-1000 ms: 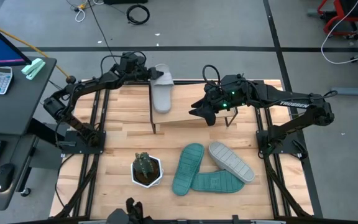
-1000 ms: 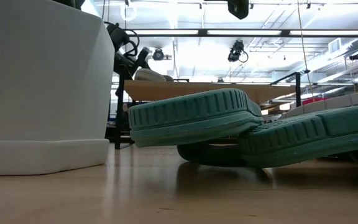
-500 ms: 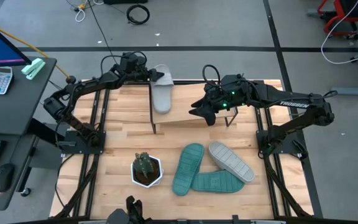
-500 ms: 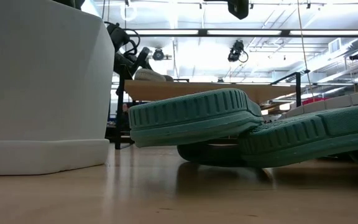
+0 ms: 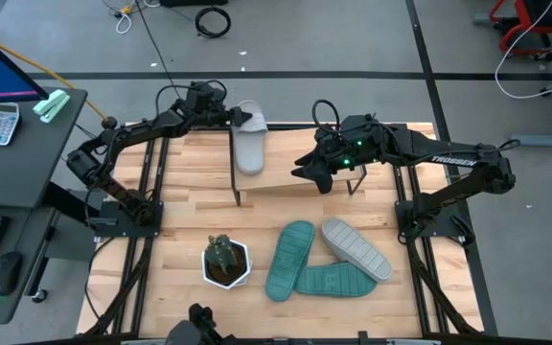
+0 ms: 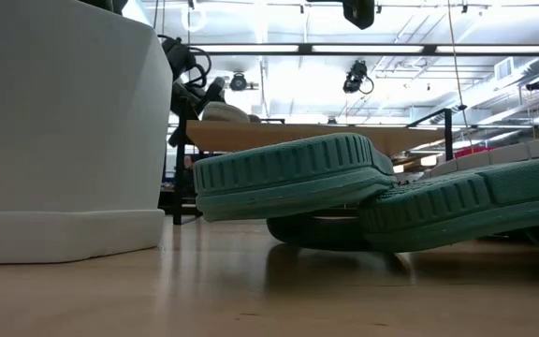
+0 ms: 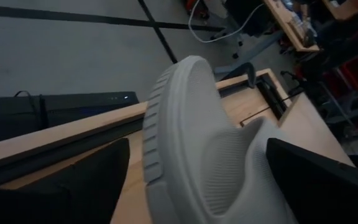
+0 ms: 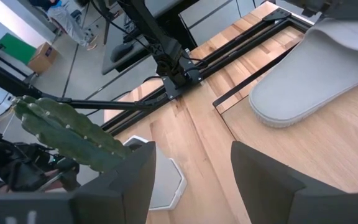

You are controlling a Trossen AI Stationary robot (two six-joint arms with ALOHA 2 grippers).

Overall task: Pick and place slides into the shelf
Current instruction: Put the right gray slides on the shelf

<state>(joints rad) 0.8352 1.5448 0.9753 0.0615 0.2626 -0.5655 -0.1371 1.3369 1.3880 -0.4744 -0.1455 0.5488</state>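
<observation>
A light grey slide lies sole down on the left end of the shelf, a low wooden board on black legs at the table's far side. My left gripper is open at the slide's far end, one finger on each side of it. My right gripper is open and empty over the shelf's middle. The two teal slides and the other grey slide lie overlapping on the table's near right. The upper teal slide rests on the lower one. My left gripper's fingers come slanting down from the table's left and stand either side of the grey slide's strap end. One finger lies close against the strap. The other finger stands a little off the ridged sole edge. I cannot tell whether either touches.
A small cactus in a white pot stands at the table's near left and fills the left of the low view. It also shows in the right wrist view. Bare wood lies between the shelf and the near slides.
</observation>
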